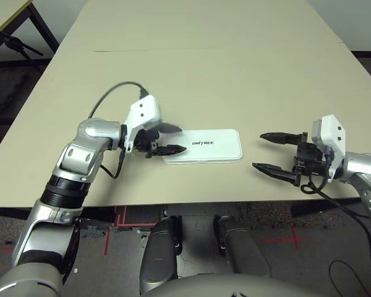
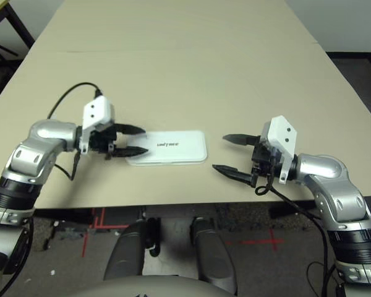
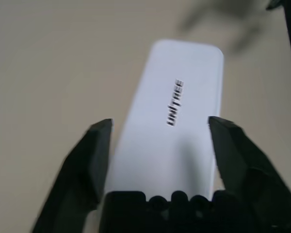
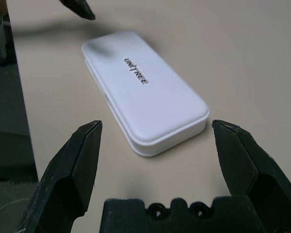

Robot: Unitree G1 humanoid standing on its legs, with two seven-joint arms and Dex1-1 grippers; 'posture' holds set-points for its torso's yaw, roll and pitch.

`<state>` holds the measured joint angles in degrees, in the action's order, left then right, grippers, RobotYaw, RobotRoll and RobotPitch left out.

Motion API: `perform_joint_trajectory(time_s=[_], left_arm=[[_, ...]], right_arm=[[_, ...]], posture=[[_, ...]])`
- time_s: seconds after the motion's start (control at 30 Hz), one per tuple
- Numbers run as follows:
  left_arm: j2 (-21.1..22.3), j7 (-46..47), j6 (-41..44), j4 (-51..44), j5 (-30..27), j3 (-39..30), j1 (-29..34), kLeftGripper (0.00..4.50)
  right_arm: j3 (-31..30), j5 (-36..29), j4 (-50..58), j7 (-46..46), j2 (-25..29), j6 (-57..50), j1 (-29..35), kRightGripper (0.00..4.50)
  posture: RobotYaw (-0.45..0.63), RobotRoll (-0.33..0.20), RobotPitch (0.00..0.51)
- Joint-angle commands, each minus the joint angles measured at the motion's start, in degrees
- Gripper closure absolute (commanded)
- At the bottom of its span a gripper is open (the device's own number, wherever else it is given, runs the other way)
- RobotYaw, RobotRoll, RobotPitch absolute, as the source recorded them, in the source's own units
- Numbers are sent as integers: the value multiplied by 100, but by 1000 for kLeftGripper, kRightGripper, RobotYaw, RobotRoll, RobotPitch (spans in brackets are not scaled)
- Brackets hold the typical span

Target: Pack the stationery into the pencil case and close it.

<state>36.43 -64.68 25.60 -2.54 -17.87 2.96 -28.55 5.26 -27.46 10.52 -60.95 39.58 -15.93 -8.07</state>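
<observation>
Both grippers sit low over the near part of the table (image 1: 235, 55), one at each end of the pencil case (image 1: 204, 146).

On the robot's right, the right gripper (image 1: 273, 151) points toward the case with its two black fingers spread wide, one tip farther from the table's near edge than the other. It hangs clear of the case, with a strip of bare tabletop between its tips and the case's nearer short end. From the right wrist view the fingers (image 4: 77, 160) stand well apart, and the closed white case lies ahead of them at a slant, its rounded corner nearest, touching neither finger.

On the robot's left, the left gripper (image 1: 174, 139) reaches in from the other side. Its fingers are also parted, and their tips lie at the left short end of the case, one near the far corner and one near the front corner. In the left wrist view the two fingers (image 3: 89, 160) bracket that end, the case running away between them. They do not press on the plastic.

Flat on the beige table, the case lies with its long side roughly along the near edge and its lid down, the printed "UNITREE" facing up. It sits between the two grippers, nearer the left one.
</observation>
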Motion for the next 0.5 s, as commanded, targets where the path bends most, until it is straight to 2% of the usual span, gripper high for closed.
perform_joint_trajectory(time_s=[0.03, 0.17, 0.3, 0.5], left_arm=[[-44, 408, 81, -66, -197, -399, 257, 25], [-226, 1242, -1, 224, -219, -1029, 438, 25], [-377, 2227, -352, 908, -104, -1760, 452, 25], [-375, 3192, -1115, 1963, 21, -2387, 339, 25]], right_arm=[[147, -102, -131, 363, -232, -82, -117, 0], [307, 227, -488, 1430, -774, 59, -490, 0], [480, 842, -1200, 2687, -1195, 307, -859, 0], [855, 1531, -2587, 4260, -1418, 965, -1512, 0]], posture=[[-93, 0, 177], [-83, 0, 175], [-83, 0, 175], [-65, 0, 167]])
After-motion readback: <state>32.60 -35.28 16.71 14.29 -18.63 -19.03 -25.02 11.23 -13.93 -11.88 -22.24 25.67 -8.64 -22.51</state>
